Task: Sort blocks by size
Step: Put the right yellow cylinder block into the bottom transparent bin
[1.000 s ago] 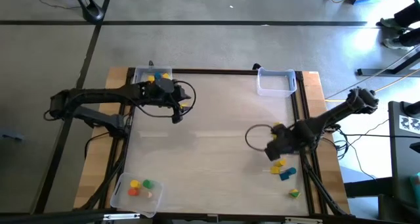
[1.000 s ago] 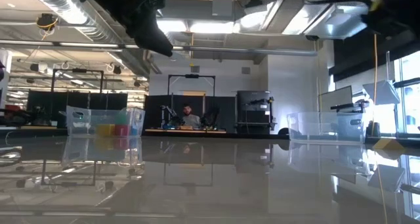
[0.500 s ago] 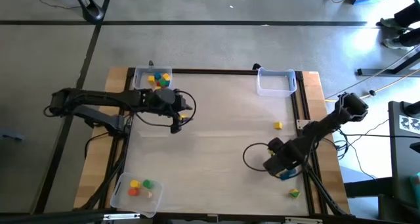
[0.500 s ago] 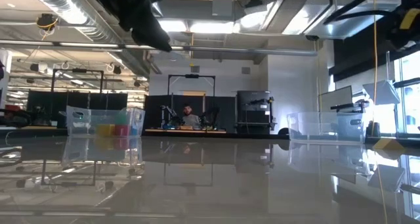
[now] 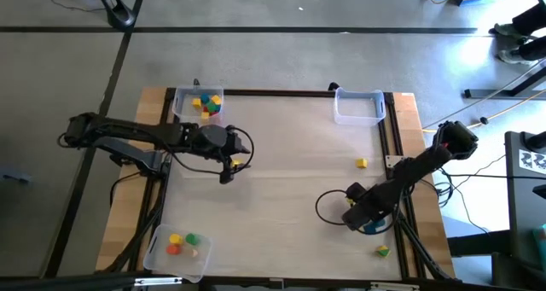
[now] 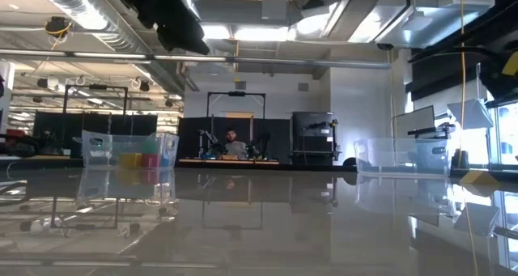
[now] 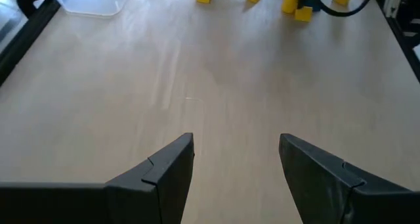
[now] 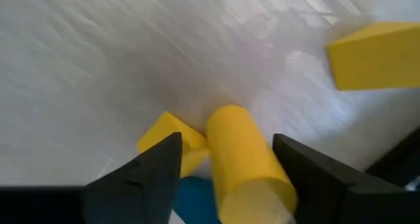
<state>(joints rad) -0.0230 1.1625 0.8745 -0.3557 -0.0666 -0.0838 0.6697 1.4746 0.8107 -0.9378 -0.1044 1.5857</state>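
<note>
Near desk's right edge: right claw around yellow cylinder block, fingers not yet touching.
Advice: close slowly, centred, avoiding neighbour blocks.
Left claw: open, empty, mid-desk.

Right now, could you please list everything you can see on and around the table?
far-left tray: one, clear, holding yellow, orange, green blocks
far-right tray: one, clear
near-left tray: one, clear, holding yellow, green, orange blocks
lone block: one, yellow, right side
corner block: one, yellow-green, near-right
yellow cylinder: one, between right gripper's fingers
left gripper: open, left-centre above the table
right gripper: around the cylinder
</note>
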